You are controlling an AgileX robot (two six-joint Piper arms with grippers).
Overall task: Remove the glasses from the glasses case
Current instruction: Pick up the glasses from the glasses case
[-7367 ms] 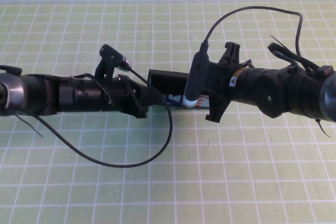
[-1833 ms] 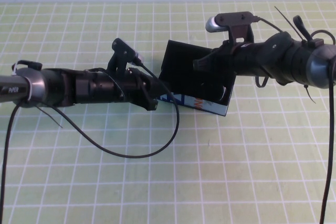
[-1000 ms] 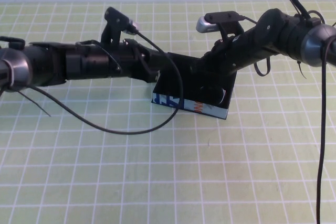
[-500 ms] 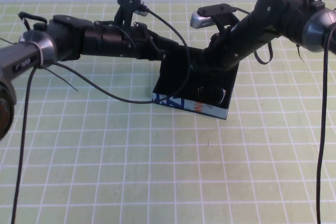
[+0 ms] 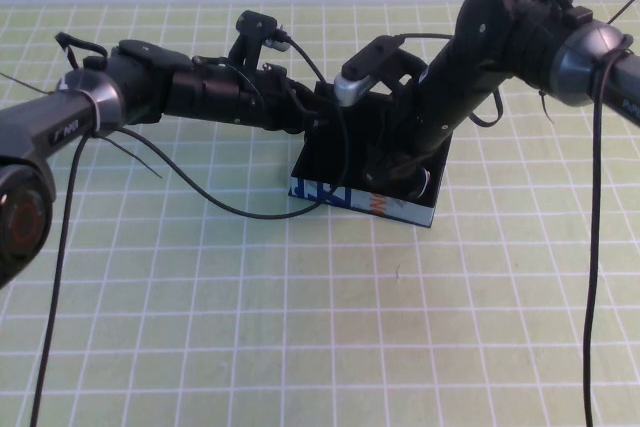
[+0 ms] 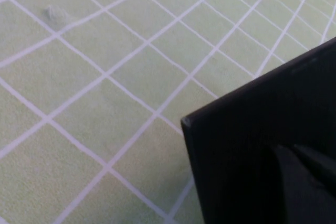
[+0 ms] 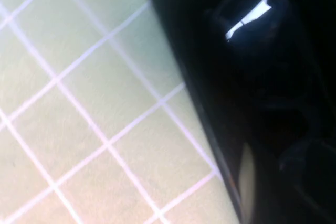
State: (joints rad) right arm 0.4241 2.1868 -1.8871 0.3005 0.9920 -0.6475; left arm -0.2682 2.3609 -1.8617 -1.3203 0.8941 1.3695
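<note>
The glasses (image 5: 408,183) lie inside the open glasses case (image 5: 365,202) near the middle of the green gridded tabletop (image 5: 300,327), showing only as a glossy dark lens at the case's right end, so their long axis seems to run along the case's length, left to right with a slight tilt. The right gripper (image 5: 392,162) reaches down into the case over them, presumably to take hold, though I cannot tell how its jaws stand. The left gripper (image 5: 312,119) sits at the raised lid's far left edge, apparently holding it open; its jaws are likewise hidden.
</note>
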